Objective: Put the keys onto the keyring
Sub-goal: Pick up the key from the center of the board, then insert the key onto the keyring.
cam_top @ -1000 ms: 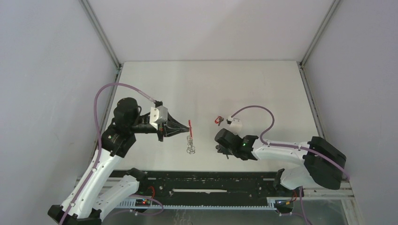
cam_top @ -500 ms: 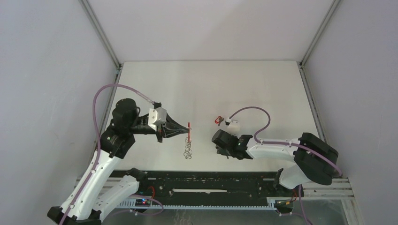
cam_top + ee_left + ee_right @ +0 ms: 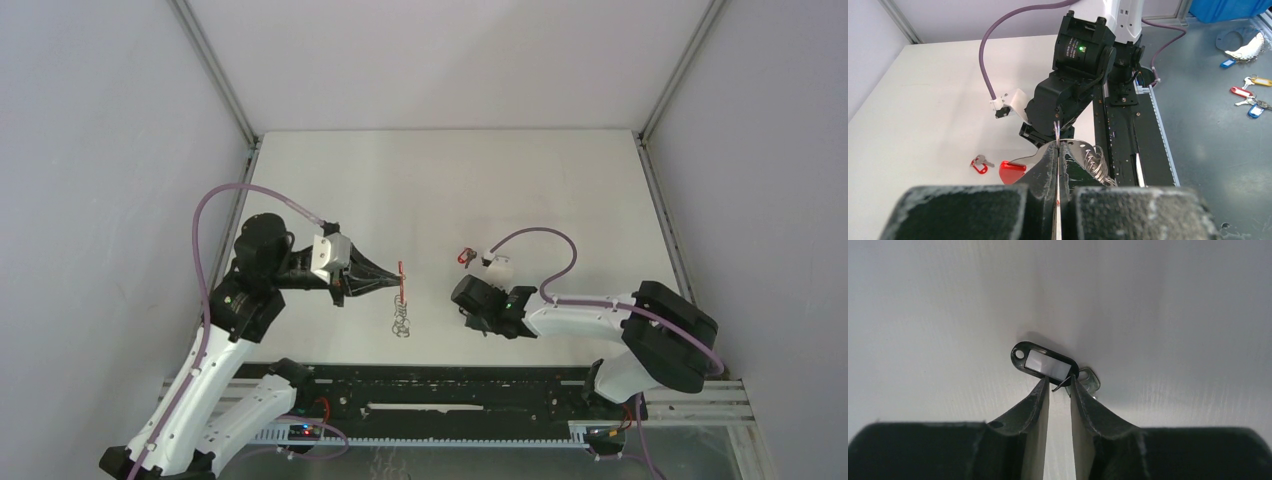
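Note:
My left gripper [image 3: 391,281] [image 3: 1058,146] is shut on a thin metal keyring [image 3: 1058,131] that stands upright between its tips. A bright red strap [image 3: 401,272] [image 3: 1011,170] and a string of silvery rings [image 3: 401,320] [image 3: 1096,161] hang from it above the table. My right gripper [image 3: 471,312] [image 3: 1059,382] points down at a slant at the table, open by a narrow gap. Its fingertips [image 3: 1044,386] straddle the wire loop at the end of a black key tag [image 3: 1043,361] with a white label. A silver key [image 3: 1089,379] on that tag pokes out behind the right finger.
A second small key with a red tag [image 3: 465,256] [image 3: 979,164] lies on the white table [image 3: 560,190] just beyond the right wrist. The black rail [image 3: 440,392] runs along the near edge. More tagged keys [image 3: 1248,95] lie on the floor outside.
The right arm has shifted a little to the left and its jaws have narrowed over the black tag. My left gripper has stayed about where it was with the strap and rings.

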You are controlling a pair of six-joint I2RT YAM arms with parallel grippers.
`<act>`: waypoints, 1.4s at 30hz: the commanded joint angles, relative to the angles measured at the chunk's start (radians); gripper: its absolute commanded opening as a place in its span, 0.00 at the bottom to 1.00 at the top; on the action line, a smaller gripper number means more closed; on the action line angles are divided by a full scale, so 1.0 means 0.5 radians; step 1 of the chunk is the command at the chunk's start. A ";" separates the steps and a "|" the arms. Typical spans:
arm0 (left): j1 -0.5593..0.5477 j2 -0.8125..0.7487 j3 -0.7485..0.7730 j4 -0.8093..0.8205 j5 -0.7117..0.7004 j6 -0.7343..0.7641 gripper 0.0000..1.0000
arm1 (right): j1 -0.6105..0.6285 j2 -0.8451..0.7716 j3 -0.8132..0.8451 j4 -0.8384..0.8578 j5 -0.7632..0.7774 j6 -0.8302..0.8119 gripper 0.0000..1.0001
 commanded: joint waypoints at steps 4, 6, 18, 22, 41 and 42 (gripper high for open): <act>0.014 -0.019 -0.042 0.069 0.049 0.026 0.00 | -0.016 0.005 0.056 0.001 0.084 0.044 0.23; 0.014 -0.018 -0.039 0.069 0.047 0.026 0.00 | -0.017 -0.007 0.056 0.009 0.090 0.010 0.16; 0.014 -0.002 -0.039 0.067 0.049 0.022 0.00 | 0.044 -0.230 0.027 0.130 0.118 -0.549 0.00; 0.014 -0.005 -0.061 0.069 0.078 0.019 0.00 | 0.035 -0.427 -0.062 0.400 -0.115 -1.055 0.00; 0.002 0.237 -0.122 0.271 0.302 -0.075 0.00 | -0.237 -1.311 -0.158 0.921 -1.755 -2.761 0.00; 0.004 0.253 -0.117 0.284 0.307 -0.085 0.00 | -0.237 -1.274 -0.105 0.891 -1.790 -2.812 0.00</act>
